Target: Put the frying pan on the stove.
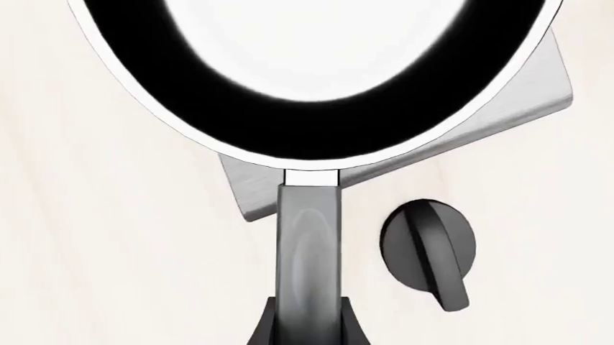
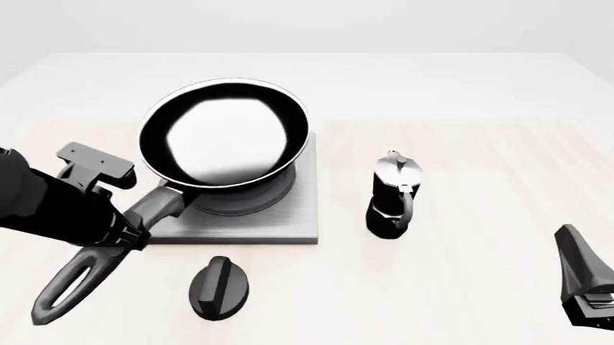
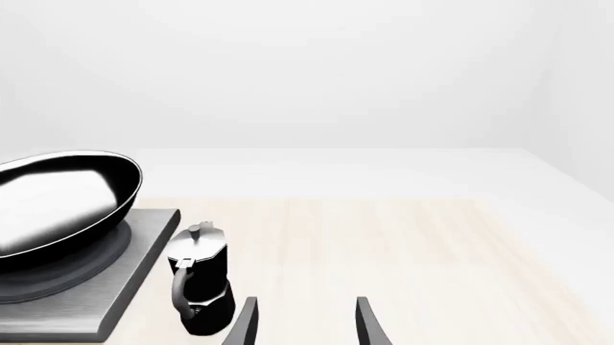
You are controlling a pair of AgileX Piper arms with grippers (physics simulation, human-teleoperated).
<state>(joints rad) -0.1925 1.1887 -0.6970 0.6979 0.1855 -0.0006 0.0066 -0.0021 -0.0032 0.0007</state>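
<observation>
The frying pan (image 2: 226, 136), glossy black, sits tilted over the stove (image 2: 298, 219), a grey slab. Its underside is at the raised rings; I cannot tell if it rests on them. My left gripper (image 2: 129, 231) is shut on the pan's long grey handle (image 2: 154, 210), partway along it, with the loop end (image 2: 60, 296) sticking out behind. In the left wrist view my fingers (image 1: 264, 327) flank the handle (image 1: 309, 237) below the pan (image 1: 317, 129) and the stove (image 1: 523, 93). My right gripper (image 3: 305, 327) is open and empty at the front right (image 2: 583, 284).
A black-and-silver moka pot (image 2: 393, 198) stands upright just right of the stove, also in the right wrist view (image 3: 200, 277). A black oval knob (image 2: 218, 287) lies on the table in front of the stove, right of the pan handle (image 1: 429, 248).
</observation>
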